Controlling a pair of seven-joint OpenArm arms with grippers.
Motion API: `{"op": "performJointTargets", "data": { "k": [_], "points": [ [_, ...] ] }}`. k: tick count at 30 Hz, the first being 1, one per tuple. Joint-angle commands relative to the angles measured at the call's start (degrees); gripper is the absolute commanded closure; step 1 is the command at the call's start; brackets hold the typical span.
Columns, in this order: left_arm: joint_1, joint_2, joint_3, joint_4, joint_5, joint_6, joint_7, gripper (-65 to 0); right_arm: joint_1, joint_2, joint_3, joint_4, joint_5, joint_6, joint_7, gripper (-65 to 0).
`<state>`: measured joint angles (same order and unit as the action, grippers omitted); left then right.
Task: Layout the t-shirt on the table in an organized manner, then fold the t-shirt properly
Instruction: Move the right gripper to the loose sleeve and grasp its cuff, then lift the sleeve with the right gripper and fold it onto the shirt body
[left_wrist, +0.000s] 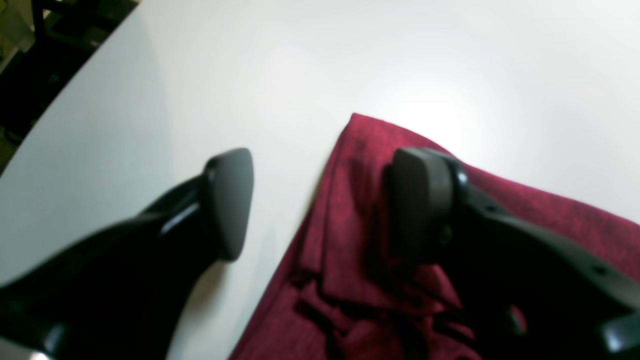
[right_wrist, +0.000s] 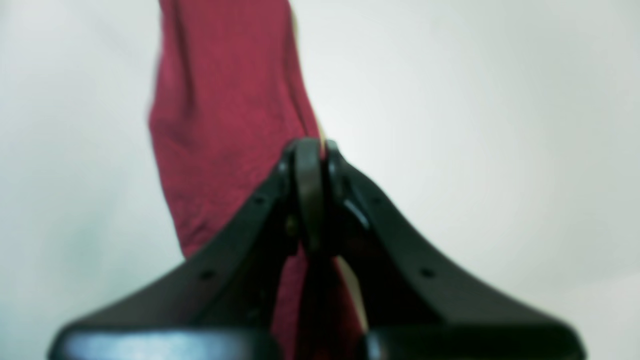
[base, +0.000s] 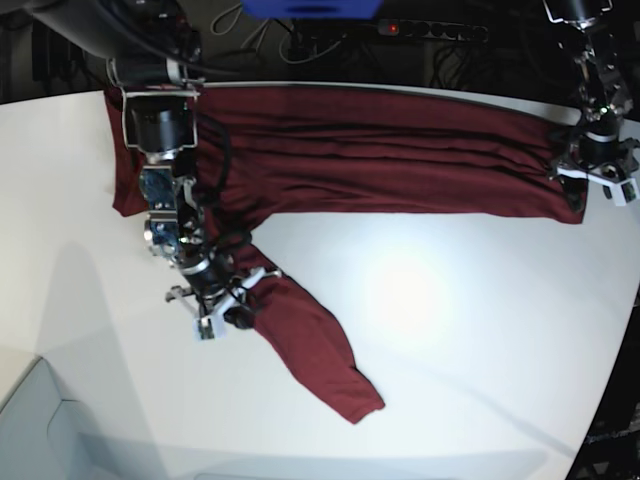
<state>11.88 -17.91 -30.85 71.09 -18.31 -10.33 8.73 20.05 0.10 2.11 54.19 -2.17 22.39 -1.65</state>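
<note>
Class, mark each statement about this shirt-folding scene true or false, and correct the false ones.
1. The right gripper is shut on the t-shirt. True.
2. The left gripper is shut. False: its jaws stand apart over the shirt's edge.
3. The shirt is folded into a neat square. False: it lies stretched along the far side of the table, one sleeve trailing toward the near side.
4. The shirt is dark red. True.

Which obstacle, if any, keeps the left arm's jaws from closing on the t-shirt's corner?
Probably none, so yes. The left gripper is open, straddling the t-shirt edge: one finger over cloth, the other over bare table, nothing between.
</note>
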Motion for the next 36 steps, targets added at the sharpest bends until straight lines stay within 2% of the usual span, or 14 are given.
{"op": "performJointTargets", "data": {
  "k": [1, 9, 23, 28, 33, 36],
  "points": [
    [-0.32, -0.95, -0.4, 1.57, -0.38, 0.17, -1.57, -41.9, 0.47, -0.67, -0.04, 3.61, 0.64, 0.16, 1.78, 0.0],
    [-0.23, -0.95, -0.4, 5.44, -0.38, 0.17, -1.48, -41.9, -7.79, -1.72, -5.05, 20.22, 0.81, 0.33, -3.76, 0.0],
    [-0.32, -0.95, -0.4, 5.61, -0.38, 0.17, -1.48, -41.9, -27.04, -1.72, -22.11, 43.08, 0.72, 0.16, -4.72, 0.0],
    [-1.55, -0.95, -0.4, 5.61, -0.38, 0.17, -1.48, -41.9, -29.5, -1.72, -26.5, 44.49, 0.64, 0.07, -4.72, 0.0],
    [-1.55, -0.95, -0.4, 5.61, -0.38, 0.17, -1.48, -41.9, -27.31, -1.64, -26.42, 40.0, 0.64, -0.02, -4.72, 0.0],
    [-1.64, -0.95, -0.4, 5.61, -0.38, 0.17, -1.48, -41.9, -25.55, -1.46, -24.22, 36.93, 0.64, -0.02, -4.81, -7.2]
  ]
}}
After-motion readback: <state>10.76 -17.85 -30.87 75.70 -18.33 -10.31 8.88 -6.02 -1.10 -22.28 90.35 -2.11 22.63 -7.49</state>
